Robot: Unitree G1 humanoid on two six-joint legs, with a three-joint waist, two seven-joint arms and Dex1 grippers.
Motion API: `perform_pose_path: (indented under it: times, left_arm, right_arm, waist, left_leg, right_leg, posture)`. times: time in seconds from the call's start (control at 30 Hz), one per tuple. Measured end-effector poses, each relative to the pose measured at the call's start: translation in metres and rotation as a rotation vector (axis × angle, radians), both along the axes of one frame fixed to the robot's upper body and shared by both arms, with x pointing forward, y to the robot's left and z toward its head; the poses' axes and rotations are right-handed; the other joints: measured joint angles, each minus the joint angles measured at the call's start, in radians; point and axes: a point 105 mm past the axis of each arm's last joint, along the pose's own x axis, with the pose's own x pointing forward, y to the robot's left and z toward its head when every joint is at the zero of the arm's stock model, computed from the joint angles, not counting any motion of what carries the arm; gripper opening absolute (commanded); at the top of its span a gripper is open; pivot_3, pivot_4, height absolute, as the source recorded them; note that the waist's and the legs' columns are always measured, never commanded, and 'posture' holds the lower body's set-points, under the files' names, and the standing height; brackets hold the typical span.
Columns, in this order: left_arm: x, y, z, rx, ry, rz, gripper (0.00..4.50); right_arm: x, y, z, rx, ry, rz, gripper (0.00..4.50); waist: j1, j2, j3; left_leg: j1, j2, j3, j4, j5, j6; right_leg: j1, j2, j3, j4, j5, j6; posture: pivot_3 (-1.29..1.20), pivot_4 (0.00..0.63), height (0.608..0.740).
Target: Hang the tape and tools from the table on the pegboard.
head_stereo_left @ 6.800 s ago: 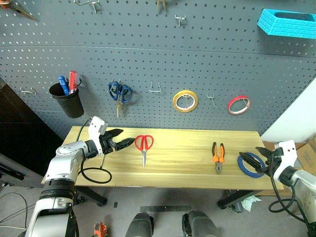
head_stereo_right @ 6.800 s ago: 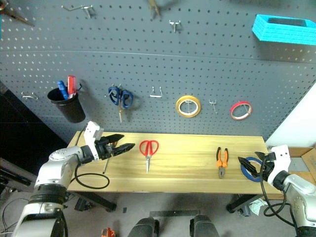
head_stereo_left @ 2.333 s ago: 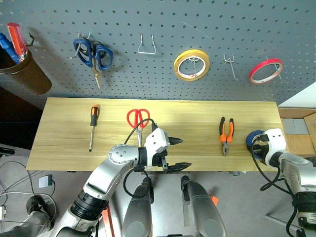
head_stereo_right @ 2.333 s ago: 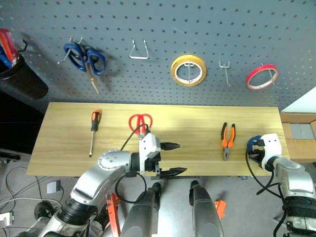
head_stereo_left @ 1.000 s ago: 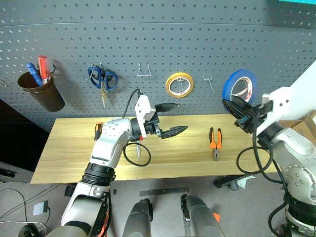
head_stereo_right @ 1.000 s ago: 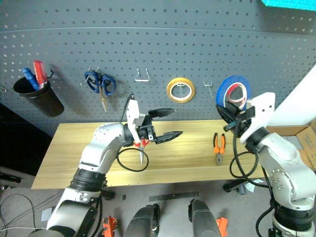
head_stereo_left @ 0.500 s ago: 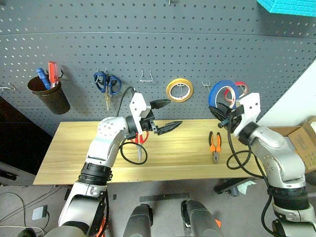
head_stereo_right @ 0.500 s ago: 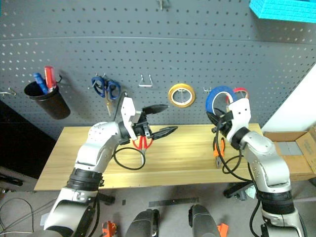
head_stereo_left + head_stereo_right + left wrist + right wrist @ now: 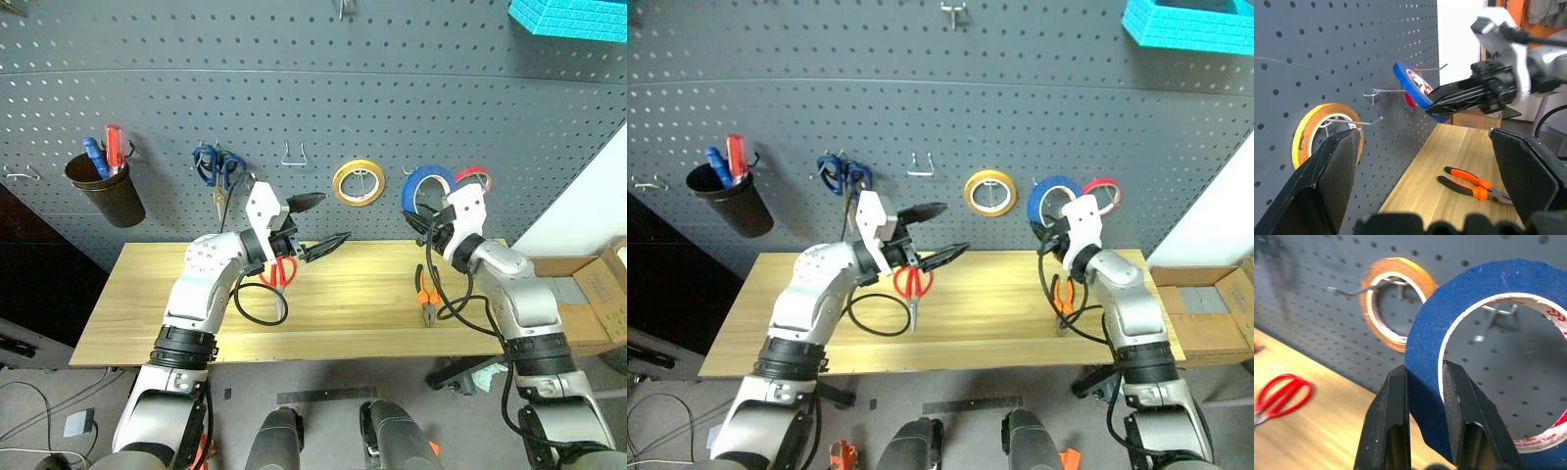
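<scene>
Now wide dark-blue tape [image 9: 1488,347] ring upright, apparently thin-walled, white-lined.

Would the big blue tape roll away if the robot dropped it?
Probably. The blue tape is a thin round ring, so on edge it may roll along the table. It looks light: the right gripper pinches just its wall. Landing flat, it likely stays.
</scene>
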Motion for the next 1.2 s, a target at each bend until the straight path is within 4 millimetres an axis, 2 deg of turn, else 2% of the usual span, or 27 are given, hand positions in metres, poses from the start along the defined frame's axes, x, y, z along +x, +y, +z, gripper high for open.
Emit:
perform_pose_path:
  times: [0.3, 0.63, 0.67, 0.7, 0.77, 1.03, 1.2]
  left_arm:
    - [0.001, -0.001, 0.000, -0.005, -0.003, 0.010, 4.50]
    - [0.002, -0.001, 0.000, -0.005, -0.005, 0.017, 4.50]
    - [0.002, -0.001, 0.000, -0.005, -0.005, 0.018, 4.50]
    - [0.002, -0.001, 0.000, -0.005, -0.005, 0.018, 4.50]
    - [0.002, -0.001, 0.000, -0.005, -0.005, 0.017, 4.50]
    - [0.001, -0.004, -0.001, -0.013, 0.000, 0.008, 4.50]
    - [0.000, -0.008, -0.002, -0.011, 0.003, -0.007, 4.50]
  right_arm:
    - [0.024, 0.004, -0.014, -0.040, 0.010, -0.002, 0.37]
    - [0.040, 0.014, -0.022, -0.038, 0.021, -0.028, 0.37]
    - [0.040, 0.013, -0.023, -0.038, 0.025, -0.034, 1.08]
    - [0.041, 0.013, -0.024, -0.037, 0.028, -0.037, 1.20]
    - [0.041, 0.012, -0.024, -0.037, 0.029, -0.038, 1.74]
    - [0.037, 0.013, -0.020, -0.039, 0.014, -0.029, 4.48]
    - [0.021, 0.005, -0.019, -0.066, 0.009, -0.022, 4.48]
  waist:
    - [-0.002, 0.000, -0.007]
    - [-0.003, 0.001, -0.018]
    - [-0.003, 0.001, -0.020]
    - [-0.003, 0.001, -0.021]
    - [-0.003, 0.001, -0.021]
    - [-0.004, 0.001, -0.021]
    - [-0.003, 0.001, -0.021]
  left_leg:
    - [0.001, 0.000, 0.001, 0.000, 0.000, 0.000]
    - [0.001, 0.000, 0.001, 0.000, 0.000, 0.000]
    - [0.001, 0.000, 0.001, 0.000, 0.000, 0.000]
    - [0.002, 0.000, 0.001, 0.000, 0.001, 0.001]
    - [0.002, 0.000, 0.001, 0.000, 0.001, 0.001]
    - [0.002, 0.000, 0.001, 0.000, 0.001, 0.001]
    - [0.001, 0.000, 0.000, 0.000, 0.001, 0.001]
  right_leg:
    - [0.000, 0.000, 0.001, 0.000, 0.002, -0.003]
    - [0.001, 0.000, 0.001, 0.001, 0.004, -0.005]
    - [0.001, 0.000, 0.001, 0.001, 0.004, -0.005]
    - [0.001, 0.000, 0.001, 0.001, 0.004, -0.005]
    - [0.001, 0.000, 0.001, 0.001, 0.004, -0.005]
    - [0.001, 0.000, 0.001, 0.001, 0.004, -0.006]
    - [0.001, 0.000, 0.001, 0.001, 0.004, -0.005]
  posture:
    - [0.08, 0.086, 0.740]
    - [0.08, 0.088, 0.740]
    - [0.08, 0.091, 0.740]
    - [0.08, 0.091, 0.740]
    - [0.08, 0.091, 0.740]
    - [0.05, 0.105, 0.740]
    - [0.05, 0.125, 0.740]
